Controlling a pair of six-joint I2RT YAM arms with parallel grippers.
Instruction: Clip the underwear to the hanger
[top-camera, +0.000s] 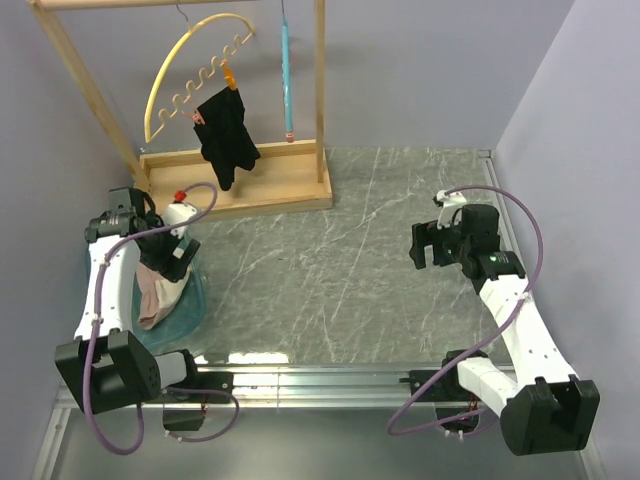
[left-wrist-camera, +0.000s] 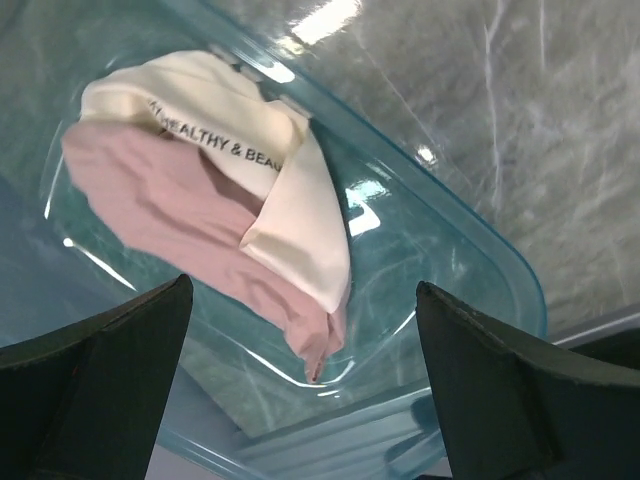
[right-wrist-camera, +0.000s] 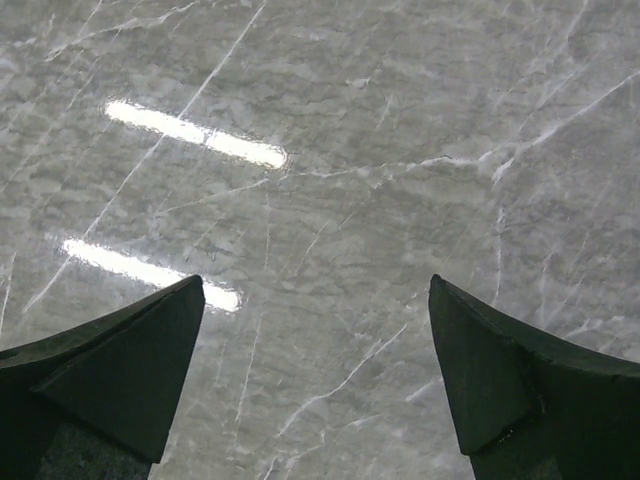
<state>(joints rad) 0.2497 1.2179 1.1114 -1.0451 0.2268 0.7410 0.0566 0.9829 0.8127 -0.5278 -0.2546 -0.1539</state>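
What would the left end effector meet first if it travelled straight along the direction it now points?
Probably the underwear, bunched in the teal tub directly ahead of the open left end effector; exact depth is unclear.

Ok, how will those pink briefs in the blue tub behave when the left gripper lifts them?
Probably floppy: the briefs lie crumpled in the tub, so they should sag and unfold. Likely light, being thin cloth. The folded cream waistband looks thickest, so perhaps the surest pinch.

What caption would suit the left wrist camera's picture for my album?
Open left gripper hovering over pink-beige underwear crumpled in a clear teal bin on a marble tabletop.
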